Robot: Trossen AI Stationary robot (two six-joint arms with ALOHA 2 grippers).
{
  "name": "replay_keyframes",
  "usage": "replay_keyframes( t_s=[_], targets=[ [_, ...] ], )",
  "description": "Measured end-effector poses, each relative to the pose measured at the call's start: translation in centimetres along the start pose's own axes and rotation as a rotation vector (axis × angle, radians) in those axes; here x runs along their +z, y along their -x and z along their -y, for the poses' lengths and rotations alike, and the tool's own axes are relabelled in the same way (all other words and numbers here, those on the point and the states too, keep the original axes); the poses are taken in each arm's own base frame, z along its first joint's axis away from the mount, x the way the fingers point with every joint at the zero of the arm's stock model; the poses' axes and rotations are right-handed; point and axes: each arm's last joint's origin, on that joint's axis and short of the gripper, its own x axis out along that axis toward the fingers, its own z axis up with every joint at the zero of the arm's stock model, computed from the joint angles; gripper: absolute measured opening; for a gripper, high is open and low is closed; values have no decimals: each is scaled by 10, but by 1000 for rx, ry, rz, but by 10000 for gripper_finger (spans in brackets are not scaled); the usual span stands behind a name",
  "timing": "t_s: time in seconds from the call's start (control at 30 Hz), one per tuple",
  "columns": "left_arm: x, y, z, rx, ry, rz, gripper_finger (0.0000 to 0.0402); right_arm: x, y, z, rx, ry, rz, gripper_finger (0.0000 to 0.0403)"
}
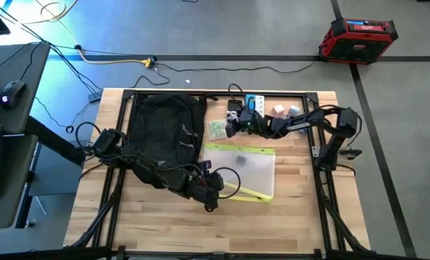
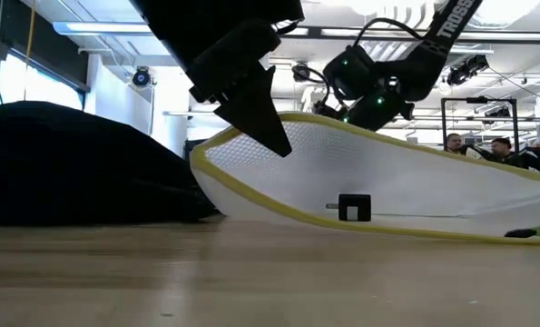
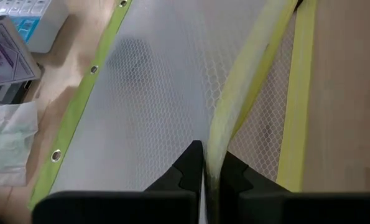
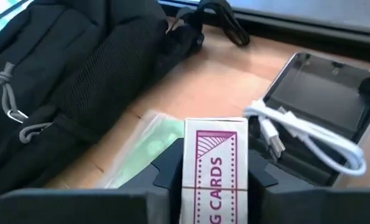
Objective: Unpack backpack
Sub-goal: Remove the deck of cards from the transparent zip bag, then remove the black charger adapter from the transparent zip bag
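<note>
I take the backpack (image 1: 164, 137) as landmark: it lies flat on the far left part of the worktop (image 1: 287, 217), zipper pulls toward the middle

The left tool (image 3: 203, 163) sits just off the backpack's near right corner, clenched on the yellow-green edge binding of a translucent mesh pouch (image 1: 245, 170), which the low view shows lifted at that corner and sagging back to the wood. My concern: the grip is only on a thin doubled hem, so a sideways pull could let it slip, or drag the pouch into the backpack

The right tool (image 4: 214, 163) hovers to the right of the backpack's far end, its fingers either side of a box of playing cards (image 4: 214, 171); the box stands between them, but I cannot tell whether they grip it. If they part while it is high, the box may drop onto the green packet (image 4: 144, 149) beneath, or tip toward the white cable (image 4: 309, 140) and dark case (image 4: 324, 93) just beyond

The worktop is pale butcher-block wood on a black frame. Beyond it: grey floor with dark seams, a red-and-black case (image 1: 358, 37) far right of the backpack, a desk with a mouse (image 1: 12, 92) to its left, and people seated in the distance (image 2: 501, 150)
</note>
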Motion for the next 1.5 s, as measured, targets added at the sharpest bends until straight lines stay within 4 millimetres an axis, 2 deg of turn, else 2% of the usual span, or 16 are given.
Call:
replay_keyframes(
  t_s=[0.2, 0.3, 0.43, 0.53, 0.63, 0.8, 0.87, 0.97, 1.07, 1.23, 1.3, 1.37, 1.5],
  targets=[
    [0, 0, 0, 0, 0, 0, 0, 8, 6, -1, 9, -6, 24, 166],
    [0, 0, 0, 0, 0, 0, 0, 17, 16, -3, 38, 16, 46, 198],
    [0, 0, 0, 0, 0, 0, 0, 32, 47, -17, 91, 129, 77, 215],
    [0, 0, 0, 1, 0, -1, 0, 29, 80, -37, 162, 245, 51, 215],
    [0, 0, 0, 0, 4, -1, 0, 10, 116, -66, 234, 365, 20, 209],
    [0, 0, 0, 7, 27, 4, 0, -50, 173, -119, 371, 538, 17, 197],
    [1, 0, 0, 24, 40, 13, 0, -78, 190, -132, 404, 570, 3, 193],
    [1, 0, -2, 63, 65, 26, 0, -113, 206, -146, 479, 539, -37, 189],
    [2, 0, -3, 105, 97, 44, 0, -141, 206, -159, 539, 493, -49, 187],
    [7, -2, -7, 117, 154, 82, 0, -162, 170, -160, 479, 488, -68, 187],
    [8, -2, -6, 115, 159, 91, 0, -157, 158, -157, 423, 470, -117, 187],
    [8, -2, -6, 115, 148, 90, 0, -142, 154, -158, 347, 409, -128, 187],
    [6, 1, -1, 95, 130, 89, 0, -129, 144, -145, 84, 385, -96, 187]
  ],
)
